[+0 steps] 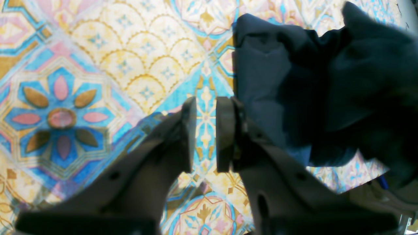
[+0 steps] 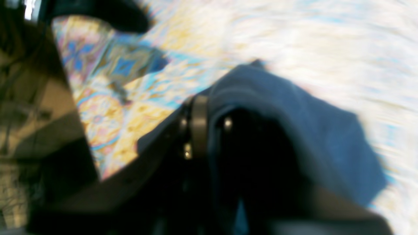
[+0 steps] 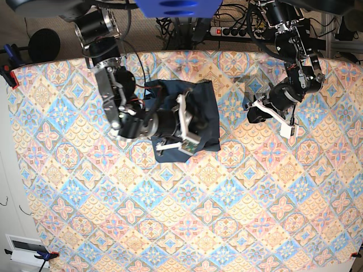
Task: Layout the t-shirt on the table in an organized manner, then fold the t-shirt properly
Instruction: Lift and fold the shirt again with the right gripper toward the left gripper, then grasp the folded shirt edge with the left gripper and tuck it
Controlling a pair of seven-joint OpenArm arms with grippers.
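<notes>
The dark navy t-shirt point(image 3: 207, 107) lies bunched into a compact block on the far middle of the patterned table point(image 3: 170, 215). My right gripper point(image 3: 184, 127) is over its middle. In the right wrist view, which is blurred, the gripper point(image 2: 212, 111) has blue cloth point(image 2: 294, 130) between its jaws and draped over one finger, which is hidden. My left gripper point(image 3: 252, 115) hovers over bare table to the shirt's right. In its own view the gripper point(image 1: 206, 104) has a narrow gap with only table point(image 1: 114, 65) showing through, and the shirt point(image 1: 294, 81) lies just beside one finger.
Cables and a power strip point(image 3: 229, 31) sit beyond the table's far edge. A red clamp point(image 3: 12, 76) grips the far left corner. In the right wrist view the table's edge point(image 2: 81, 137) runs down the left side, with dark floor beyond it.
</notes>
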